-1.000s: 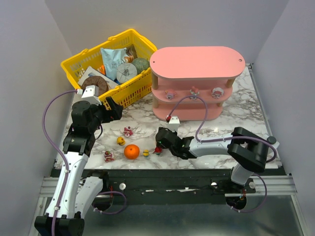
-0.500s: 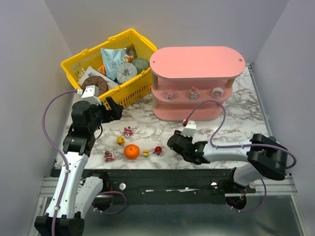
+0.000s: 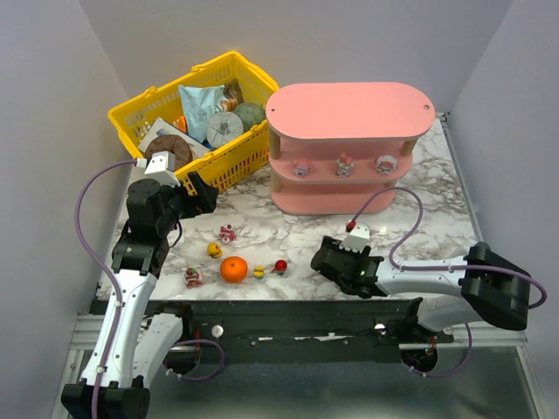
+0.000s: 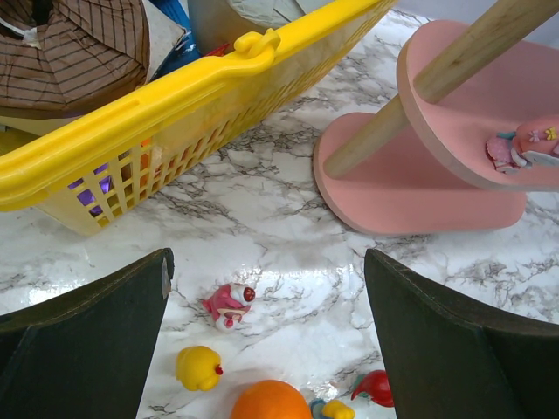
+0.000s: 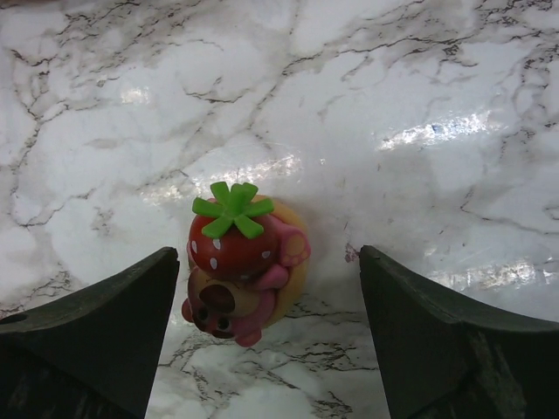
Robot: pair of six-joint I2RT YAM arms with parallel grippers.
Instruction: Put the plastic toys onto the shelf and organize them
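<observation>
marble table (image 3: pixel 441 199) bearing shelf (image 3: pixel 349 109); walls (image 3: pixel 44 122) seemingly grey

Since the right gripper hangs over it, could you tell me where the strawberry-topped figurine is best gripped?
Probably take the strawberry-topped figurine across its red middle, from straight above: the right gripper has its jaws open either side, and the body is widest there.

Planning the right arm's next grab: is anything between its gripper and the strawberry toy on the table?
Nothing visible does. The strawberry toy sits on bare marble table straight ahead of the open right gripper. The small yellow toy and the orange ball lie beyond it, on its far side.
</observation>
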